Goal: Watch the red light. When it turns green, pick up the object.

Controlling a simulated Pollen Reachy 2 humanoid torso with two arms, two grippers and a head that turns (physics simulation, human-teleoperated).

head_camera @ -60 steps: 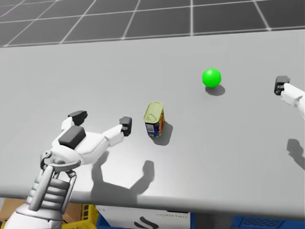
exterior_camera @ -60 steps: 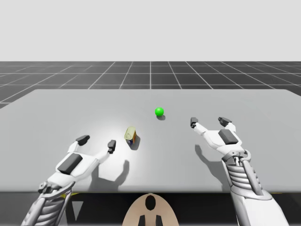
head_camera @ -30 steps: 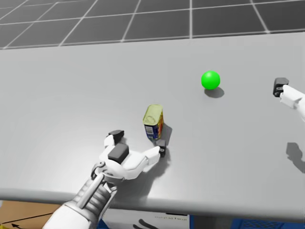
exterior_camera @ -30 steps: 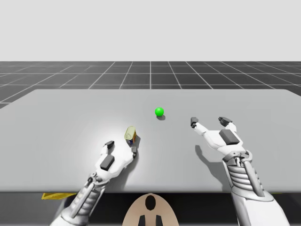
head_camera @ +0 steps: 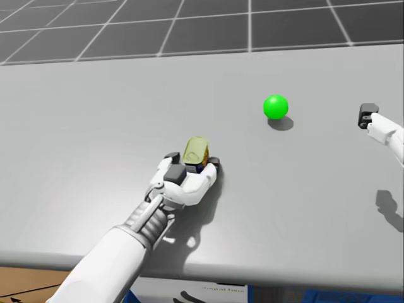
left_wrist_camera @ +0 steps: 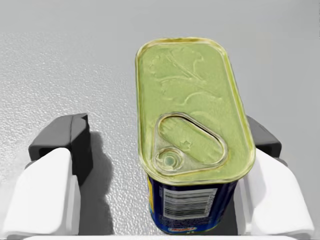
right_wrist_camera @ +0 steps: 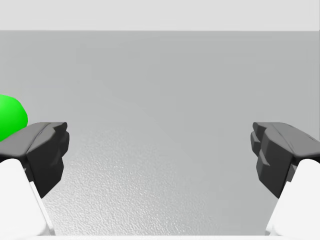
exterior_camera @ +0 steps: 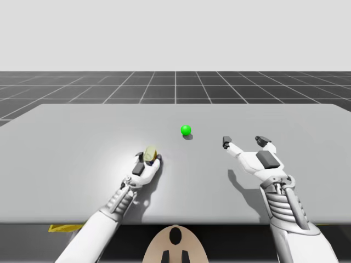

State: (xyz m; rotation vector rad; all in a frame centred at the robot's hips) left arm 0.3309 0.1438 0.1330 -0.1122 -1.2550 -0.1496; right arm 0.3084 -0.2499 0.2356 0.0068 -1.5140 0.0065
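Half a second back my left gripper [left_wrist_camera: 162,145] sat just short of the can [left_wrist_camera: 190,105]. Now it's slid in around it. The can stands upright on the counter [exterior_camera: 82,131] between the spread fingers [left_wrist_camera: 60,145], touching one, with a gap to the other. The light [exterior_camera: 186,130] is green. My right gripper [right_wrist_camera: 160,145] hasn't moved and is spread wide.

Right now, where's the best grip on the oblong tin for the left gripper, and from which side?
Grip the oblong tin across its two long flat sides, below the lid rim, from its narrow end, as my left gripper stands. It's upright, and that narrow width fits the open fingers; one isn't touching yet.
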